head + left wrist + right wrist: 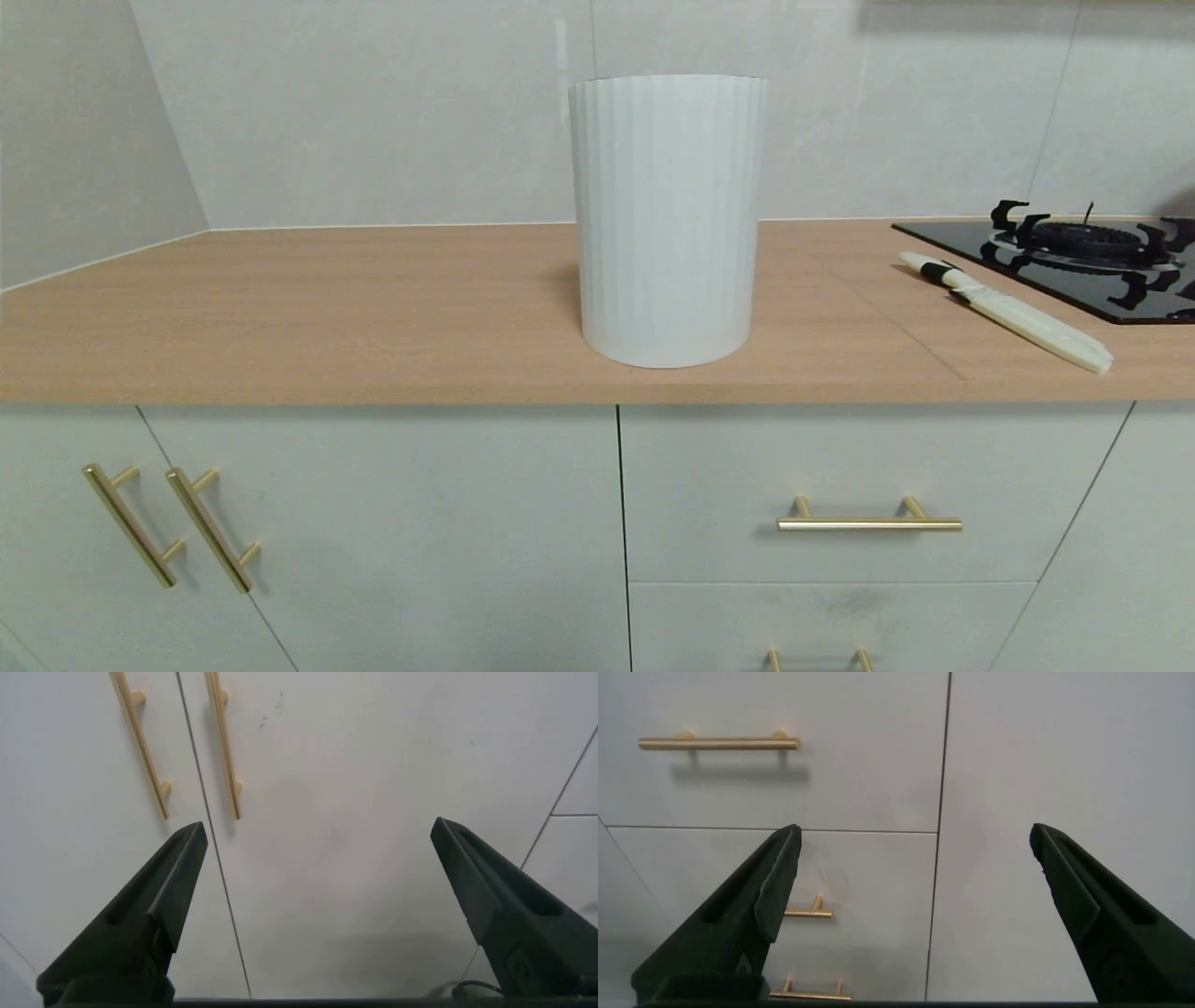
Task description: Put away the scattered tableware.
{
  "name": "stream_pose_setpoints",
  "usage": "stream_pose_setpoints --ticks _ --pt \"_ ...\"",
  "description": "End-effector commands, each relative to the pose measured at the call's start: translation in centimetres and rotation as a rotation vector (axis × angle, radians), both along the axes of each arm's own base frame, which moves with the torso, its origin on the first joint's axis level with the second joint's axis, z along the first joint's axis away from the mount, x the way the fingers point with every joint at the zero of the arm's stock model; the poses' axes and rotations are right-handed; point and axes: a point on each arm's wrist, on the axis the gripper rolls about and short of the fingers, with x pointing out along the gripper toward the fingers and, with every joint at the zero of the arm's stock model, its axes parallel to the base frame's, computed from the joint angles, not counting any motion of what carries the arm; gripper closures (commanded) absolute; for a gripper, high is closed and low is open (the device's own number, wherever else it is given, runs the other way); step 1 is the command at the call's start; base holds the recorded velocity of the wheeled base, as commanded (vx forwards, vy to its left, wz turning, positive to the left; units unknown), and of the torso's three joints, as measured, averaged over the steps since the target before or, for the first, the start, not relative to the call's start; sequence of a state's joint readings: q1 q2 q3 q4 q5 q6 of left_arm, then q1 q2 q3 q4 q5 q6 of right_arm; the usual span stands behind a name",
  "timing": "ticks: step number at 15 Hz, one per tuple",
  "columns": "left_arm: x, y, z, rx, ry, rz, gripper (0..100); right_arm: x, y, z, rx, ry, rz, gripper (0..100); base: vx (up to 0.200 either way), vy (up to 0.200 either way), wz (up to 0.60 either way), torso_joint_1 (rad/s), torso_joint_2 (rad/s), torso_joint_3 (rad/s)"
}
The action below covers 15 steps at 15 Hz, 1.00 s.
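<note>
- Kitchen corner, folks: pale tiled wall (373, 112) behind one long wooden countertop (327, 317).
- Under it are pale cabinet fronts (420, 532), with two doors on the left and drawers to the right.
- One white ribbed container (667, 219) stands upright mid-counter, pretty tall.
- One black gas hob (1074, 257) is set into the counter at the far right.
- One knife (1004, 311), cream with a black band, lies flat on the counter just beside the hob's front edge, well apart from the container.
- Four brass handles (868, 524) by my count: two slanted on the left doors, one on the top drawer, one peeking in at the bottom.
- Two grippers: left gripper (318, 826) has its fingers spread wide, facing the two door handles. Right gripper (915, 831) is spread just as wide, facing the drawers.
</note>
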State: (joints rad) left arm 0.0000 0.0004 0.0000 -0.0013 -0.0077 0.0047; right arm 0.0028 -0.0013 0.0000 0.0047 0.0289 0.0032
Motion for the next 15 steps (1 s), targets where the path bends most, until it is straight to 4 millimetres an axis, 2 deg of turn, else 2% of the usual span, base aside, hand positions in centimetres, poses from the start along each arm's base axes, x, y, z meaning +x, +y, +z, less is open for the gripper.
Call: stream_pose_setpoints --ticks 1,12,15 --pt "0.0 0.0 0.0 0.0 -0.001 0.0 0 0.01 0.0 0.0 0.0 0.001 0.001 0 0.0 0.0 0.0 0.0 0.0 0.0" --pt "0.0 0.0 0.0 0.0 -0.001 0.0 0 0.01 0.0 0.0 0.0 0.001 0.002 0 0.0 0.0 0.0 0.0 0.0 0.0" --pt "0.0 0.0 0.0 0.0 -0.001 0.0 0 0.01 0.0 0.0 0.0 0.001 0.002 0 0.0 0.0 0.0 0.053 -0.24 -0.217"
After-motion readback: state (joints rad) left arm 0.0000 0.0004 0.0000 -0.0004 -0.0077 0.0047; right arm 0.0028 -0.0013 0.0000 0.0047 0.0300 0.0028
